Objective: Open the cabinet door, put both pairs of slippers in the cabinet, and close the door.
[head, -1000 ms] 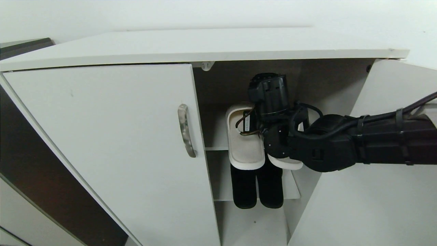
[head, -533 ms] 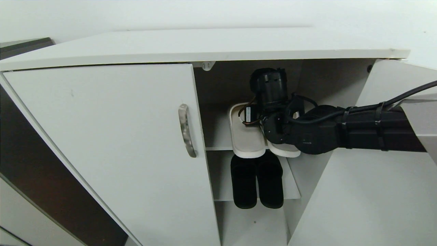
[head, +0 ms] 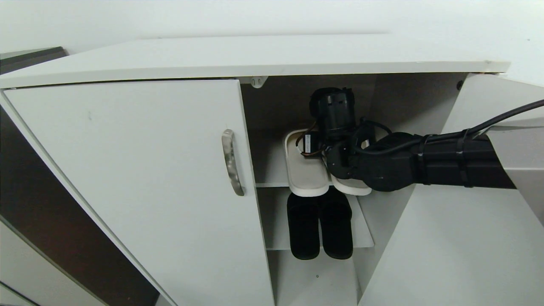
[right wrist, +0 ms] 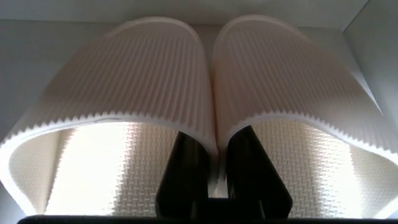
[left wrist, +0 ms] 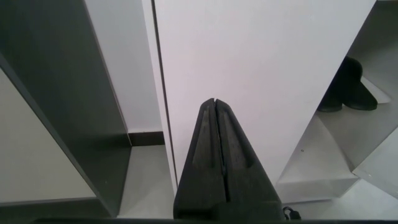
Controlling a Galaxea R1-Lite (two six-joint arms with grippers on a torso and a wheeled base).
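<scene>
Right gripper clamped on adjoining straps of white slippers; heels overhang upper shelf (black slippers one shelf below). Push deeper, set flat, then release. Left gripper closed, empty.

1. The white slippers run off the picture's edges on both sides of the right gripper.
2. The arm hides most of one.
3. They cover the black slippers' far ends, below the gripper.
</scene>
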